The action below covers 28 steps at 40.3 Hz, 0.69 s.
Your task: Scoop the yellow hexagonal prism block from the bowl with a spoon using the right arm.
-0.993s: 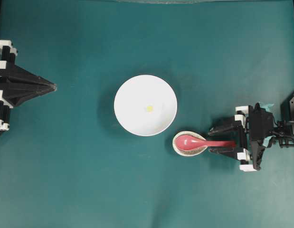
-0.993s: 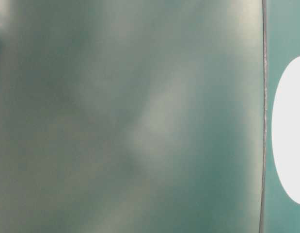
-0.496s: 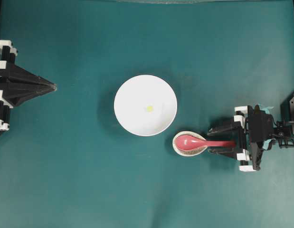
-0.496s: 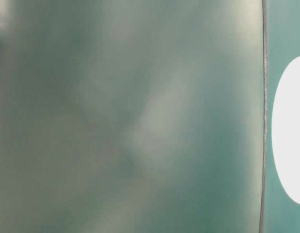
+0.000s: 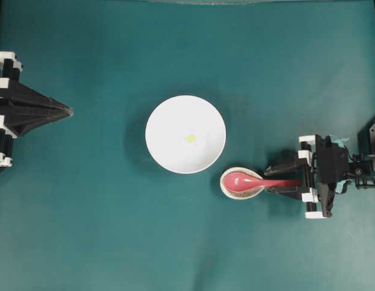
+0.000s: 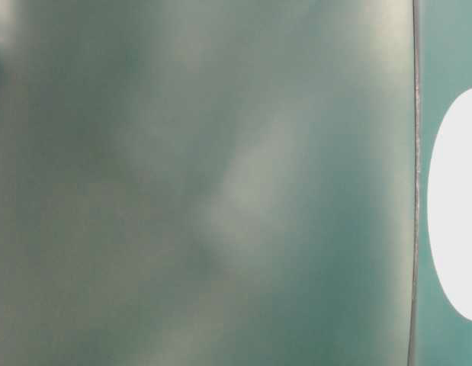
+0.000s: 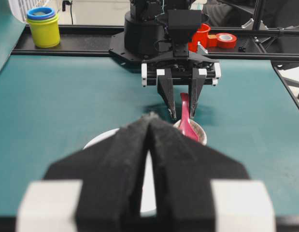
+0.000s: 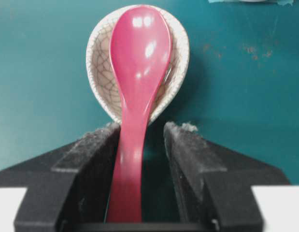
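The tiny yellow hexagonal prism block [image 5: 191,138] lies in the middle of the white bowl [image 5: 169,121]. To the bowl's lower right, the red-pink spoon [image 5: 242,180] rests with its scoop in a small speckled dish [image 5: 226,189]. Its handle points into my right gripper [image 5: 271,180]. In the right wrist view the handle [image 8: 132,164] sits between the fingers of that gripper [image 8: 142,128], against the left finger. A dark gap separates it from the right finger [image 8: 188,154], so the gripper is open. My left gripper [image 5: 69,111] stays at the table's left edge, its tips pressed together.
A strip of the bowl [image 6: 457,206] shows in the table-level view, which is otherwise a blur. Behind the right arm's base, stacked yellow and blue cups [image 7: 43,26], a red cup [image 7: 201,35] and a red tape roll [image 7: 225,39] stand off the green mat.
My right gripper's jaws have narrowed around the spoon handle. The spoon, bowl, block and left arm have not moved.
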Motion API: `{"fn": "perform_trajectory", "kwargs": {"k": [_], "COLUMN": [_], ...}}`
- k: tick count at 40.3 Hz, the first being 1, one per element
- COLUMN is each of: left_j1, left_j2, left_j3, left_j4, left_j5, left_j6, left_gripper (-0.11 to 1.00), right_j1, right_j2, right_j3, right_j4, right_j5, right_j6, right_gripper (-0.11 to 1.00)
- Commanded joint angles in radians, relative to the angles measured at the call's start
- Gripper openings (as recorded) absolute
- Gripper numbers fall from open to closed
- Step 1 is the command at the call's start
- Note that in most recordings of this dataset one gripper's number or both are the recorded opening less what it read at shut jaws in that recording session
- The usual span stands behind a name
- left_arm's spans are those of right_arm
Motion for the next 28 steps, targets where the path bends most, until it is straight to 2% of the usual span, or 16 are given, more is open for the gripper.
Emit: {"fn": "perform_trajectory", "kwargs": {"k": [1, 9, 19, 28], "left_j1": [0.002, 0.002, 0.002, 0.002], "left_j2": [0.008, 0.008, 0.008, 0.008], "left_j3": [-0.023, -0.021, -0.021, -0.021], "left_j4": [0.002, 0.003, 0.002, 0.003], "left_j5": [-0.005, -0.005, 0.003, 0.006], "left_j6": [0.002, 0.002, 0.0, 0.0], "left_gripper": [0.01, 0.01, 0.01, 0.01], "right_j1": [0.003, 0.003, 0.003, 0.003], "right_j2": [-0.025, -0.037, -0.037, -0.037], "right_j3": [-0.002, 0.0, -0.005, -0.006], "right_j4": [0.002, 0.0, -0.002, -0.002], "right_j5": [-0.003, 0.002, 0.026, 0.026], "right_j6": [-0.003, -0.006, -0.006, -0.006], "right_gripper": [0.48, 0.47, 0.38, 0.37]}}
